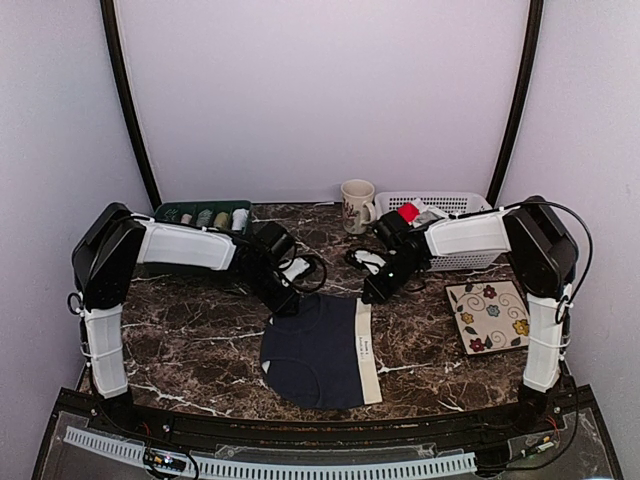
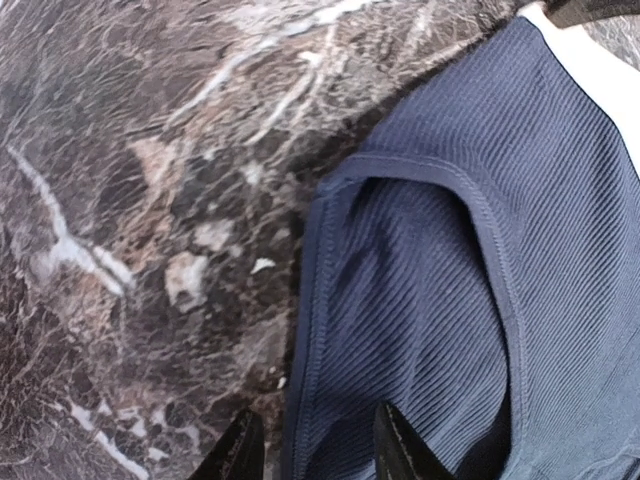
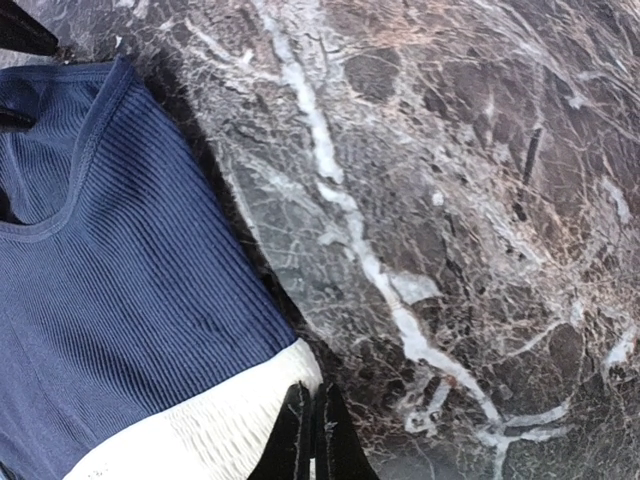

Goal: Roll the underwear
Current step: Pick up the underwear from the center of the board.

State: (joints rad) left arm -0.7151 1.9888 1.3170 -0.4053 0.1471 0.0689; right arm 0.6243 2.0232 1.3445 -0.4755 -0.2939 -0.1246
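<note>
Navy ribbed underwear [image 1: 315,350] lies flat, white waistband [image 1: 367,345] rightward. Left gripper [image 2: 318,425]: jaws apart astride the hem [image 2: 308,300]. Right gripper [image 3: 309,405]: jaws together at the waistband corner.

No legible txt anywhere. Navy underwear [image 1: 315,350]: white waistband [image 1: 368,372] along its right edge is carrying a small dark printed mark abt midway down, too tiny to read from top cam. Wrist cams aren't catching that mark. Mug [image 1: 355,205], behind the underwear, is showing a faint printed design on its side; no letters coming through.
</note>
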